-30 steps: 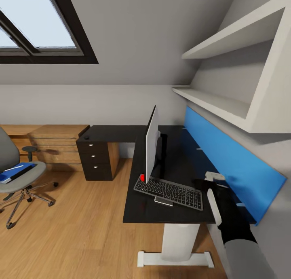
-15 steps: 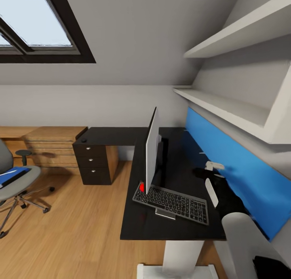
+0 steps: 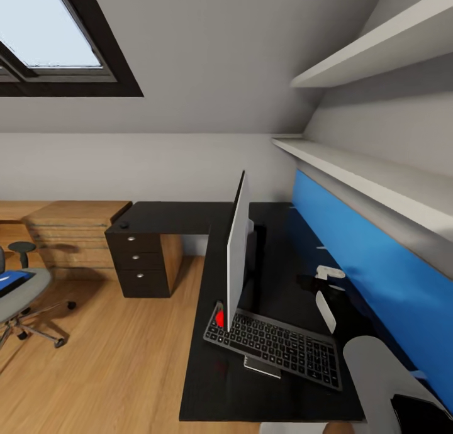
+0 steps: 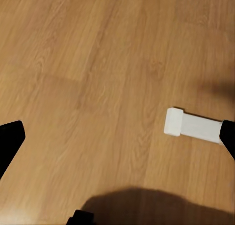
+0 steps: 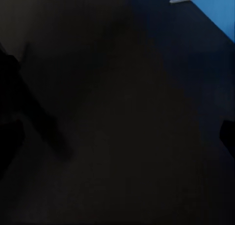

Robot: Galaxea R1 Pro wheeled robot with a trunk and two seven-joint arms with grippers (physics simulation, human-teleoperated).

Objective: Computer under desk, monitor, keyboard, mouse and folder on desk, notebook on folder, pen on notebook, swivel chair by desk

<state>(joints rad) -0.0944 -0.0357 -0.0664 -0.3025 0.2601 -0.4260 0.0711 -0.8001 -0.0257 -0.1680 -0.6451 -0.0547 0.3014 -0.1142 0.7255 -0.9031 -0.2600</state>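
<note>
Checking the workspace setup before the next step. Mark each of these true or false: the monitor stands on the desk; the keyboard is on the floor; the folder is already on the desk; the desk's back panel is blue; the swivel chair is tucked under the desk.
1. The monitor stands on the desk. True.
2. The keyboard is on the floor. False: it lies on the desk, at the monitor's foot.
3. The folder is already on the desk. False: it lies on the swivel chair seat.
4. The desk's back panel is blue. True.
5. The swivel chair is tucked under the desk. False: it stands apart from the desk, out on the wooden floor.
</note>
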